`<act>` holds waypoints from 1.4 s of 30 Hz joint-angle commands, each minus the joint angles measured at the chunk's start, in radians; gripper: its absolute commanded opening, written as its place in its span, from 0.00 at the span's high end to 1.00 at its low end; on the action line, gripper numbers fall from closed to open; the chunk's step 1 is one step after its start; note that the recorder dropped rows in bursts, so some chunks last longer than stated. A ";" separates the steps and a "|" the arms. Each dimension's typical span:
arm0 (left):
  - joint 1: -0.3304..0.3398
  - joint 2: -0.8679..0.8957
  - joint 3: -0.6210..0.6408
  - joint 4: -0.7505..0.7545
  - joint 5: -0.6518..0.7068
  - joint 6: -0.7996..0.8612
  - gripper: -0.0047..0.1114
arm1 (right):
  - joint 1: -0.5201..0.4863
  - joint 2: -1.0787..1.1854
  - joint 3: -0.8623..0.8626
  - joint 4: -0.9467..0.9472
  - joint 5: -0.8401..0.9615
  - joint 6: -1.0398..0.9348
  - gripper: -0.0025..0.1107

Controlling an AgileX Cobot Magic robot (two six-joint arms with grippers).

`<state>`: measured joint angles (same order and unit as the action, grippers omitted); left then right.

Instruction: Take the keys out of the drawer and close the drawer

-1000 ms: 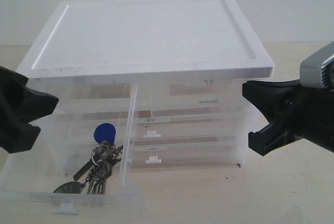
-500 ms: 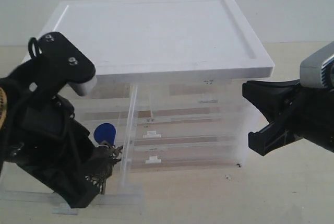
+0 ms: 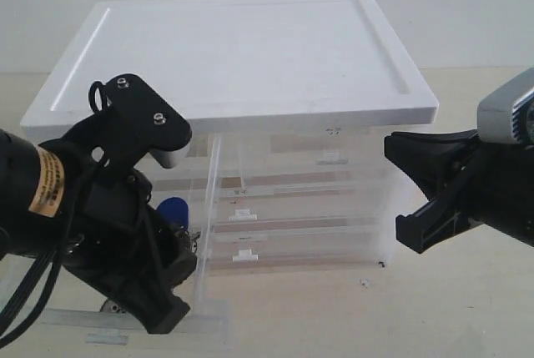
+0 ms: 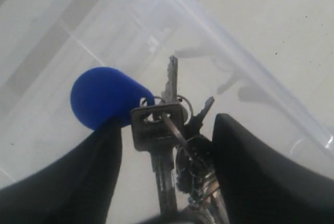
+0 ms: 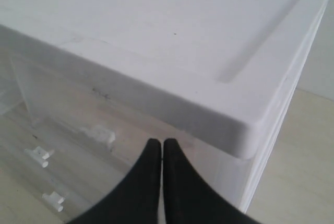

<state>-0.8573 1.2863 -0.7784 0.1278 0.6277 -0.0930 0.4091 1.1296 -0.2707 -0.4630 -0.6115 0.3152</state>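
The drawer (image 3: 210, 315) is pulled out at the cabinet's lower left, and its clear wall (image 4: 245, 67) shows in the left wrist view. Inside it lie the keys (image 4: 163, 130) with their blue oval fob (image 4: 104, 96). Only the fob (image 3: 173, 208) and bits of the keys show in the exterior view, as the left arm covers the rest. My left gripper (image 3: 167, 279) reaches down into the drawer. It is open (image 4: 168, 130), one black finger on either side of the bunch. My right gripper (image 3: 397, 191) hovers to the right of the cabinet, its fingers pressed together (image 5: 162, 144) on nothing.
The storage cabinet has a white recessed top (image 3: 242, 49) and translucent drawers with small white tab handles (image 3: 244, 214). It stands on a pale tabletop (image 3: 375, 316). The pulled-out drawer's own tab (image 3: 107, 337) juts toward the front edge.
My left arm has swung in from the left edge and down into the pulled-out drawer, now covering most of the keys. The right gripper has barely shifted.
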 commanded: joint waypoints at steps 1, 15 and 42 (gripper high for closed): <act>0.000 0.024 -0.002 0.011 0.018 0.003 0.66 | 0.002 -0.001 -0.008 -0.004 0.002 0.001 0.98; 0.000 -0.055 -0.183 0.101 0.179 0.008 0.92 | 0.002 -0.001 -0.008 -0.014 0.002 0.008 0.98; -0.117 0.087 -0.321 0.277 -0.083 -0.028 0.92 | 0.002 -0.001 -0.008 -0.014 0.019 0.008 0.98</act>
<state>-0.9669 1.3611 -1.0960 0.3618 0.5709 -0.0807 0.4091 1.1296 -0.2729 -0.4726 -0.5931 0.3239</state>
